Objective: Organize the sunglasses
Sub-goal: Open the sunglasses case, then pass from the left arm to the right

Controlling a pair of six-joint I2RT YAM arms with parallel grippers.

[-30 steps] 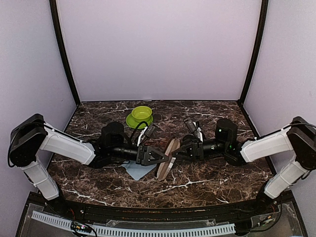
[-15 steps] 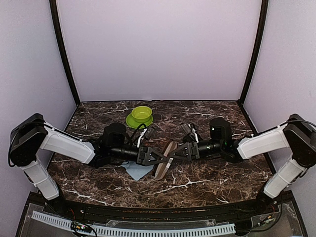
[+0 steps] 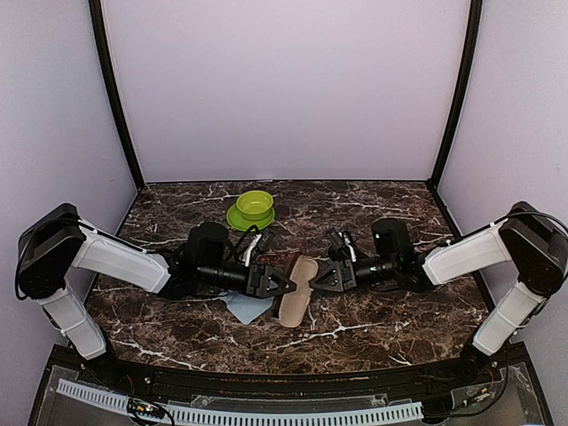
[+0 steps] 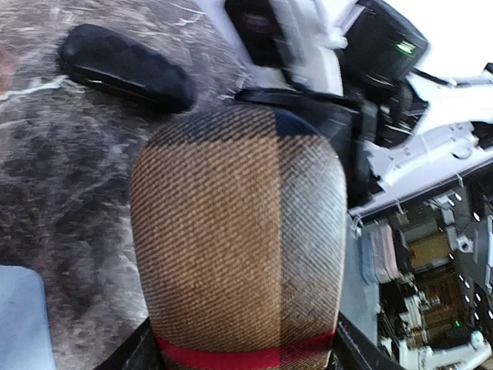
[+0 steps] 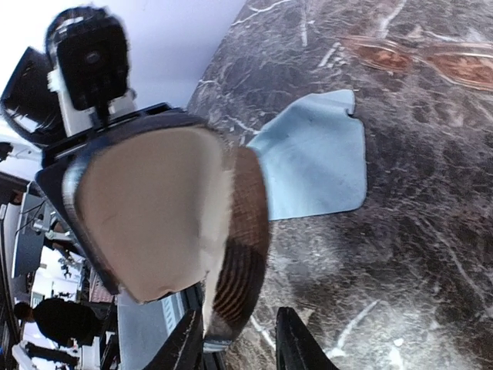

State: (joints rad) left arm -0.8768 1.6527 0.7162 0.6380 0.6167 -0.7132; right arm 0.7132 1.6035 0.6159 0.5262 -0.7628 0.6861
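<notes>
1. Left gripper (image 3: 286,286): the fingers (image 4: 141,351) stand either side of the striped case (image 3: 295,303) and clamp it at one end. In the left wrist view the woven brown-and-beige body, with a red stripe near the fingers, fills the gap between them.

2. Right gripper (image 3: 318,275): it meets the case from the opposite side, at the far end. In the right wrist view its fingers (image 5: 185,339) stand apart. The woven edge of the case reaches down into the gap. One finger is at that edge and the other is clear of it, so no grip is made.

3. Striped case: it is held low over the middle of the table (image 3: 382,328), between the two grippers. A plain beige face is turned up and toward the right wrist camera, with the woven brown part beside it.

4. Sunglasses (image 5: 416,58): the pair with reddish-brown lenses lies flat on the table, beyond the blue cloth (image 5: 316,162) and apart from both grippers. Its place in the top view cannot be told.

5. Other items:
- The blue cloth lies flat on the table just beside the case, under the left gripper.
- A black case (image 4: 123,65) lies on the table near the right gripper.
- A green bowl (image 3: 253,206) stands toward the back of the table, well apart from the grippers.
</notes>
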